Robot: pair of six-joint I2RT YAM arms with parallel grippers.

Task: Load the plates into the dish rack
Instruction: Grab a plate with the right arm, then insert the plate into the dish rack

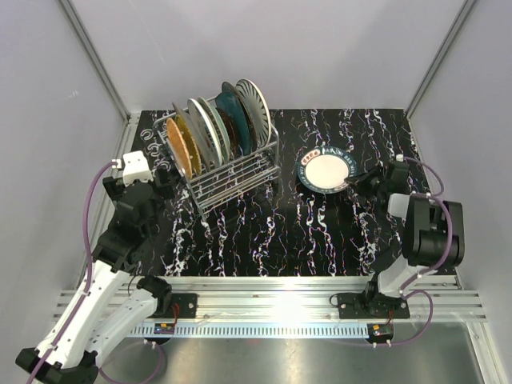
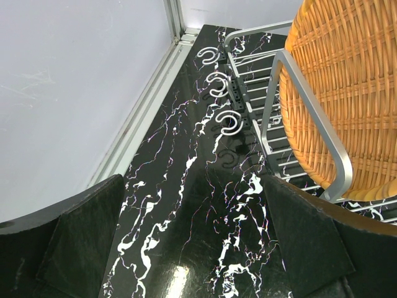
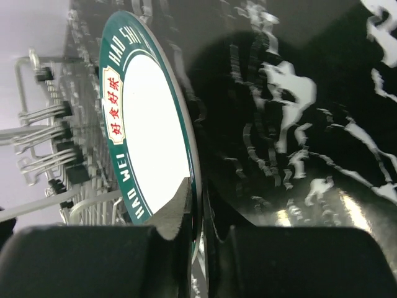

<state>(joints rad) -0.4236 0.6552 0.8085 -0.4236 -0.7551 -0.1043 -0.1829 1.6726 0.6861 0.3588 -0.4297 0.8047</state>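
We are noting one plate held above the black marbled table, outside the rack, with a white centre, a dark teal rim and red-and-white label panels. The right gripper is holding it from 3 o'clock. In the right wrist view its fingers are pressing together on the rim, one on each face. The plate's edge is standing nearly upright in that view, and it is clear of the table.

At 9 o'clock from this plate the wire dish rack is holding several plates on edge. We are recording an orange woven plate at its near-left end, then a grey one, a dark teal one and a black-striped white one at the far end.

The left gripper is hovering high at about 8 o'clock from the rack, just beside the orange plate's end. Its fingers are standing wide apart and holding nothing.
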